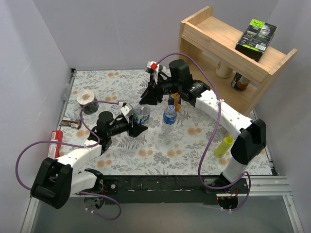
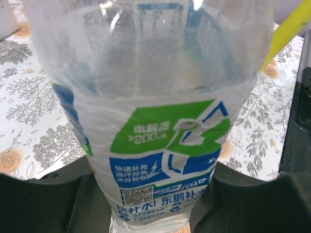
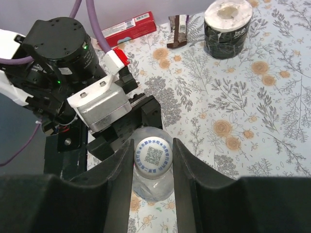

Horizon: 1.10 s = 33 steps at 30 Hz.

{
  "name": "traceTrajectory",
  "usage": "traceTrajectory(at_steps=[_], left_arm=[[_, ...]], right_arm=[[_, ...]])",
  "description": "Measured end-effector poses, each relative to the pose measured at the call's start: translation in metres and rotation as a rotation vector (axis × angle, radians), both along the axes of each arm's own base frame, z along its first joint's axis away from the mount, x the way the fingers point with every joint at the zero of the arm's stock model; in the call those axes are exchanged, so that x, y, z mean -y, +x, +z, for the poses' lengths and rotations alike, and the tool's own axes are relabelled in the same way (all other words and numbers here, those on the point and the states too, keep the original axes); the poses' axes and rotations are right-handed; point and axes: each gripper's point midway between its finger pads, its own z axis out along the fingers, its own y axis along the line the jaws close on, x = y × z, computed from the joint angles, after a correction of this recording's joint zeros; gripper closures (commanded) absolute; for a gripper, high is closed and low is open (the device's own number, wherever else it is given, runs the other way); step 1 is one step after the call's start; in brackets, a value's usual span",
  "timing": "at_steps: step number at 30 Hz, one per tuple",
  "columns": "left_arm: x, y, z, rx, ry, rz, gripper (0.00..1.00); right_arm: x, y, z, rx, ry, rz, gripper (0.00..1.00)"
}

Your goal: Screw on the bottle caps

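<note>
A floral-patterned cloth-covered table (image 1: 194, 141) sits boxed in by plain pale grey walls (image 1: 43, 48), with a light wooden two-tier shelf (image 1: 214, 36) at its far right corner and a green-and-black cardboard box (image 1: 256, 35) lying on the shelf's top board. A black roll with a white core (image 3: 227, 26) and a flat red carton (image 3: 129, 28) lie toward the table's left edge, and a yellow squeeze bottle (image 1: 223, 145) lies near the right arm. At left of centre the left gripper (image 2: 153, 208) is clamped around the lower body of a clear plastic bottle with a blue-and-green label (image 2: 160, 145), which stands upright, long axis vertical, neck pointing straight up. On its mouth sits a whitish round screw cap printed with a code square (image 3: 153, 154), and the right gripper (image 3: 153, 145), reaching in nearly level from the right, is clenched on that cap, one finger against each side. A second clear bottle with a blue cap (image 1: 169, 117) and a small orange-liquid bottle (image 1: 175, 101) stand upright just to the right, near each other.
</note>
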Motion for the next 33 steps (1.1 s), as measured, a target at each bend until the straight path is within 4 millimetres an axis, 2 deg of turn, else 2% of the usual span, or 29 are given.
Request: traceTrajectory(at_steps=[2, 10, 15, 20, 24, 28, 33], left_arm=[[-0.001, 0.003, 0.0, 0.003, 0.005, 0.017, 0.02], [-0.011, 0.01, 0.001, 0.047, 0.051, 0.081, 0.02], [-0.024, 0.008, -0.025, 0.043, 0.177, 0.088, 0.02], [-0.044, 0.006, -0.044, 0.004, 0.313, 0.139, 0.02], [-0.061, 0.007, -0.049, -0.028, 0.387, 0.207, 0.02], [-0.074, 0.006, -0.054, -0.047, 0.436, 0.256, 0.02], [-0.082, 0.005, -0.061, -0.068, 0.483, 0.272, 0.02]], right_arm=[[0.0, 0.002, -0.001, 0.015, -0.006, -0.013, 0.97], [0.01, 0.006, -0.019, 0.024, -0.081, -0.004, 0.98], [0.014, 0.023, -0.017, 0.069, -0.075, -0.01, 0.99], [0.012, 0.028, -0.021, 0.148, -0.061, 0.019, 0.99], [0.01, 0.032, -0.038, 0.207, -0.063, 0.039, 0.99], [0.012, 0.033, -0.064, 0.228, -0.086, 0.052, 0.97], [0.01, 0.037, -0.065, 0.273, -0.077, 0.057, 0.91]])
